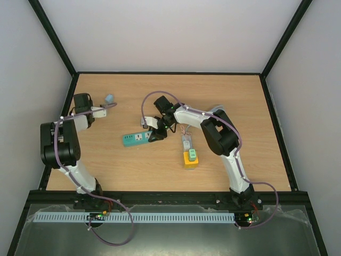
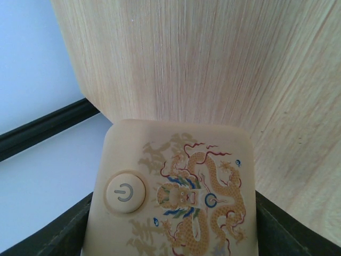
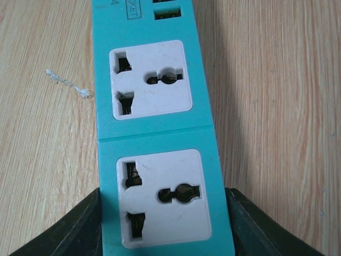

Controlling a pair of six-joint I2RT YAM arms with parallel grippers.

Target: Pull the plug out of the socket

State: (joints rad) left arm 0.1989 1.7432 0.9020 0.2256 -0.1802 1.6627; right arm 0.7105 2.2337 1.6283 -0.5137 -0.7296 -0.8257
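Plug (image 2: 176, 181): Location and Grip Status

Clamped between the two dark fingers (image 2: 64, 234) of the left claw (image 2: 176, 232), with one finger against each flank. Cream housing with rounded corners. Carries a round power button (image 2: 125, 193) on the left of the face and a gold, red and blue dragon print (image 2: 205, 202) across the centre. Faces pale wood grain in the left wrist view. Located at the far left of the worktop (image 1: 240, 106) in the top view, well apart from the power strip (image 1: 137, 139). Contact with the worktop: cannot be told.

Teal strip body: flat on the worktop near its middle, laid left to right. Presents two white socket faces (image 3: 151, 80) in line in the right wrist view, with a yellow-green port (image 3: 167, 14) beyond them at the upper edge.

Right claw (image 3: 166, 226): closed on the right-hand end of the power strip. Grips the teal body across its width, one dark finger pressed to each long side.

Other items: yellow block (image 1: 191, 159) with a green top, resting on the worktop to the right of the power strip and apart from it; grey piece (image 1: 186, 142) touching its far side. Small white scuff (image 3: 66, 84) on the wood just left of the strip in the right wrist view.
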